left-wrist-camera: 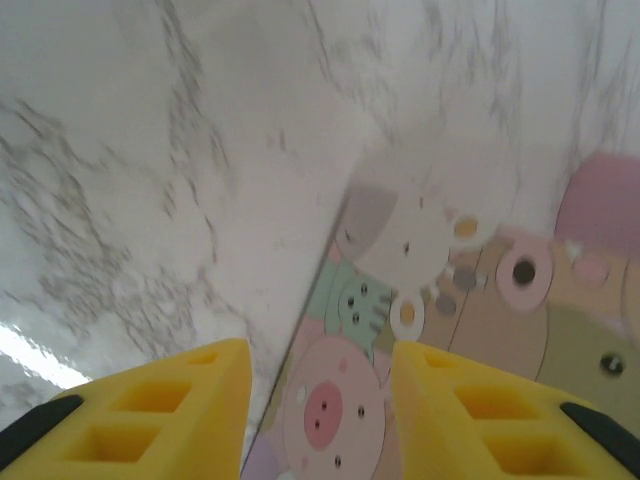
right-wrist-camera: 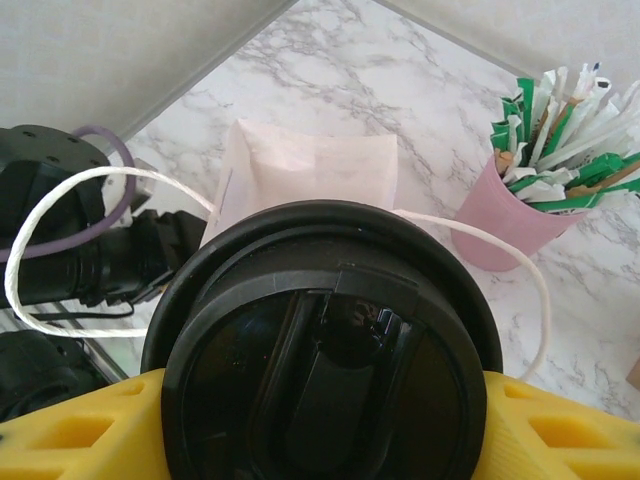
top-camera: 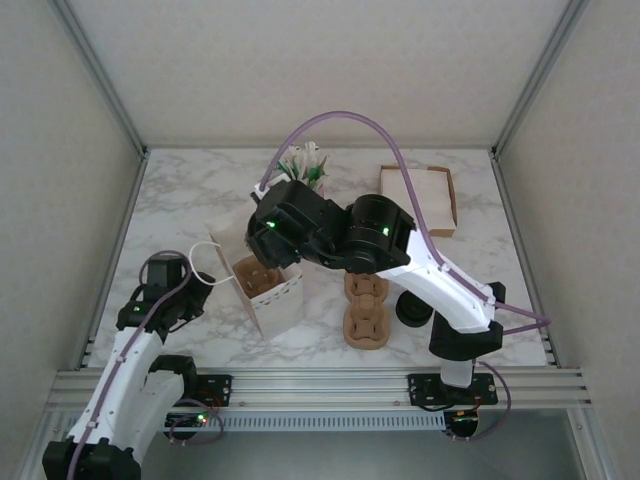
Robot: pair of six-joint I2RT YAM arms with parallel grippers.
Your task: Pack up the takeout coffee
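The takeout coffee (right-wrist-camera: 320, 350) shows its round black lid from above, gripped at the sides by my right gripper (right-wrist-camera: 320, 400), whose yellow fingers (right-wrist-camera: 560, 425) press on it. It hangs just above the open white paper bag (right-wrist-camera: 310, 170) with string handles. From above, the right gripper (top-camera: 268, 228) sits over the bag (top-camera: 275, 300), hiding the cup. My left gripper (top-camera: 165, 272) is at the bag's left side by the handle. In the left wrist view the left gripper (left-wrist-camera: 320, 370) has its jaws apart, with the bag's cartoon-printed wall (left-wrist-camera: 420, 330) just beyond them.
A brown pulp cup carrier (top-camera: 262, 280) lies inside the bag; one more carrier lies to its right beside a loose black lid (top-camera: 413, 310). A pink cup of stirrers and packets (right-wrist-camera: 520, 215) stands behind. A cardboard box of napkins (top-camera: 418, 198) sits at the back right.
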